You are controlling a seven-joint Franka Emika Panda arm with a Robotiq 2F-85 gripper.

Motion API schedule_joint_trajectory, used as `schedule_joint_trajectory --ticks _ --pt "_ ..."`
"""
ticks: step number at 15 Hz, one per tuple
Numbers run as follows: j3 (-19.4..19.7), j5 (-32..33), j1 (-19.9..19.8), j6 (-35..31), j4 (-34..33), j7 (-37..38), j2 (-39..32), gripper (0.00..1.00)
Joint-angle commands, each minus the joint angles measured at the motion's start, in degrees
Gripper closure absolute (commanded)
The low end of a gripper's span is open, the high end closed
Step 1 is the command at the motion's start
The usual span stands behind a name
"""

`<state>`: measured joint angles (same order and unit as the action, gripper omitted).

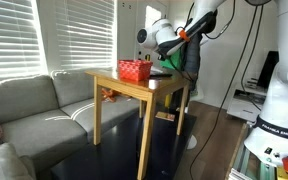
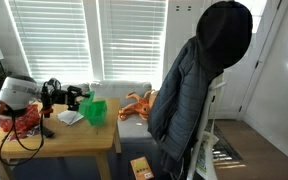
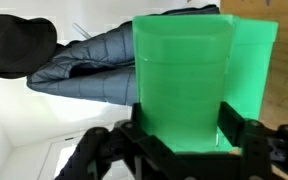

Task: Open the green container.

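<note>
The green container [image 2: 96, 112] is held over the wooden table [image 2: 44, 150], near its edge. In the wrist view it [image 3: 184, 85] fills the middle of the picture, with a second green part [image 3: 256, 70] showing behind it to the right. My gripper [image 3: 182, 128] reaches in level from the side. Its two black fingers sit against the container's two sides, so it is shut on it. The gripper also shows in both exterior views [image 2: 79, 100] [image 1: 164, 55]. In the exterior view with the sofa in front, the arm hides part of the container. I cannot tell whether the lid is raised.
A red mesh basket [image 2: 24, 120] [image 1: 134, 70] stands on the table behind the gripper. A white item [image 2: 69, 117] lies beside the container. A dark jacket [image 2: 189, 90] hangs on a coat stand past the table's edge. An orange toy [image 2: 139, 103] lies on the sofa.
</note>
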<state>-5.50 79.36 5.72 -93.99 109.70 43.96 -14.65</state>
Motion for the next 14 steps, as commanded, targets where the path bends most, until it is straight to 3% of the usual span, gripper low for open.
schedule_joint_trajectory --ticks 1,9,14 --pt "0.5 -6.2 -3.3 -11.0 3.9 -3.1 9.2 0.5" --pt "8.2 -25.4 -9.5 -38.5 9.8 -19.0 21.4 0.5" --pt "11.9 -46.3 -9.4 -46.2 12.9 -36.6 25.1 0.5"
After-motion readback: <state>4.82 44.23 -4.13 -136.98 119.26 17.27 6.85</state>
